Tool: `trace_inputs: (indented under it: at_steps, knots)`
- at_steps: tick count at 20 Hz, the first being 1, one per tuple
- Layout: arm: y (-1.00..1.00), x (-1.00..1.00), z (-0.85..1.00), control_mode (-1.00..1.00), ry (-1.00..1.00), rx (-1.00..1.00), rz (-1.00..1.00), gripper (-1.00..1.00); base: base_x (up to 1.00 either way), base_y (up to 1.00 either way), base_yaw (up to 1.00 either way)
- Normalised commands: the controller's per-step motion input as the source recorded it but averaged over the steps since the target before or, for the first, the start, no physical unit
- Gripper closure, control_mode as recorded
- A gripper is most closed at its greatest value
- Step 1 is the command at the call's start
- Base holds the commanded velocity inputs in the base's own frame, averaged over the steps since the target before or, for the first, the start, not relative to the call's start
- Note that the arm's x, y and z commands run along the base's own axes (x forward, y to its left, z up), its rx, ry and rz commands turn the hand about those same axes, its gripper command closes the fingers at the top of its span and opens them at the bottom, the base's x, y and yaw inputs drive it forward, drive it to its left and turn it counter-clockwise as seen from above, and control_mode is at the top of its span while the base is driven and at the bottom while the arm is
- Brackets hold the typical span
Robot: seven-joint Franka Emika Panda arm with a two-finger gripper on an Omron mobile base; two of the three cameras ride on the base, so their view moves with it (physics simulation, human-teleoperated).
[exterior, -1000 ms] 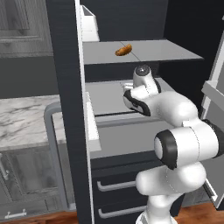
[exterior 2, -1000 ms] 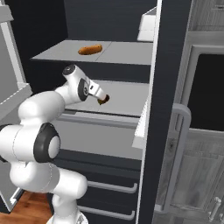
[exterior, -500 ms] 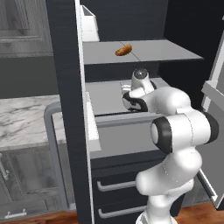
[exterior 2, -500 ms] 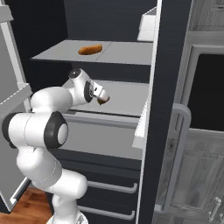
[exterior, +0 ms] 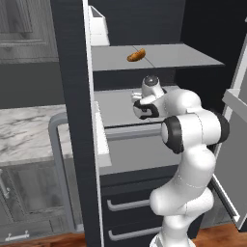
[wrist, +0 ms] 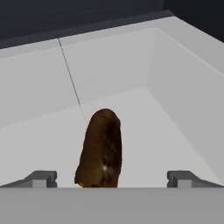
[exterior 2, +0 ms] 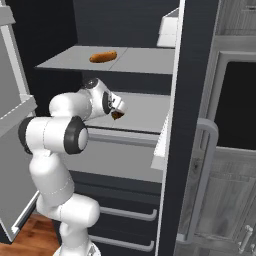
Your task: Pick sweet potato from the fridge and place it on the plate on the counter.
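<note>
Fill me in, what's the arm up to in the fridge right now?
The Panda arm has reached into the open fridge at the middle shelf. Its gripper is wide open, with the dark brown sweet potato lying between the fingertips on the light-grey shelf, not yet grasped. A lighter orange crescent-shaped food sits on the shelf above.

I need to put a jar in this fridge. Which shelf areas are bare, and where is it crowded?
The upper shelf is bare right of the orange-tan food item, up to the white door bin. The middle shelf is free toward the door side. It is crowded where the open gripper hangs by the sweet potato.
</note>
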Motion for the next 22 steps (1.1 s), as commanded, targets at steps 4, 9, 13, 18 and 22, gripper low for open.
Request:
trace_inputs:
  at_steps: [4,9,13,18,22]
  knots:
    - [-0.01,0.4,-0.25,-1.0,0.0,0.0,0.0,-1.0,0.0,0.0,0.0]
    - [-0.02,0.34,-0.3,-1.0,0.02,0.0,0.0,-1.0,0.0,0.0,0.0]
    - [-0.09,0.29,-0.3,-1.0,0.06,0.0,0.0,-1.0,0.0,0.0,0.0]
    - [-0.07,0.22,-0.22,-1.0,0.06,0.0,0.0,-1.0,0.0,0.0,0.0]
    - [-0.07,0.04,-0.11,-1.0,0.03,0.02,0.0,-1.0,0.0,0.0,0.0]
